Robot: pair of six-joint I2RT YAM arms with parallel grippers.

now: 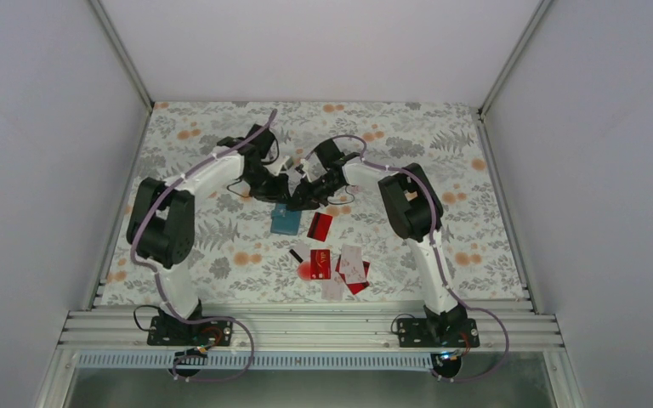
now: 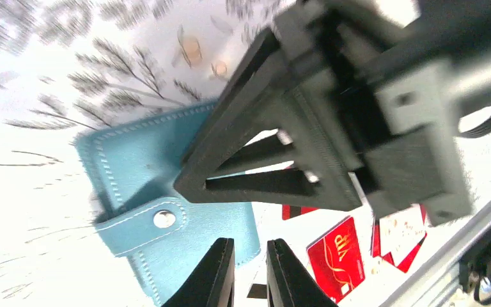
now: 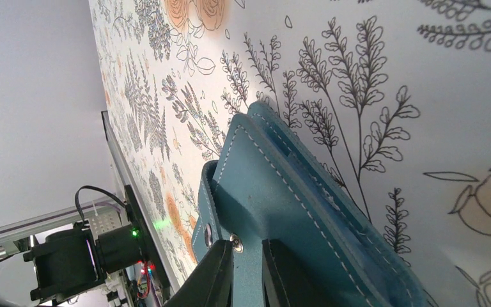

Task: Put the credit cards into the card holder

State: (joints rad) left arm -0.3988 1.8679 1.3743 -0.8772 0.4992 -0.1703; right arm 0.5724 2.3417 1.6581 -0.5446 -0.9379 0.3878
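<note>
The teal card holder [image 1: 286,221] lies on the flowered table, with its snap strap [image 2: 164,219] facing up. My right gripper [image 3: 246,246] is shut on the cover of the holder [image 3: 307,217]. In the left wrist view the right gripper [image 2: 188,185] reaches down over the holder [image 2: 134,179]. My left gripper [image 2: 250,246] hovers at the holder's corner, jaws nearly together with nothing between them. A red card [image 1: 320,226] lies just right of the holder. A red VIP card [image 2: 335,256] and white cards [image 1: 353,262] lie nearer the bases.
A tiny black piece [image 1: 296,253] and a round red blob [image 1: 306,270] lie among the cards. An aluminium rail [image 1: 306,327] runs along the near table edge. White walls enclose the table on three sides.
</note>
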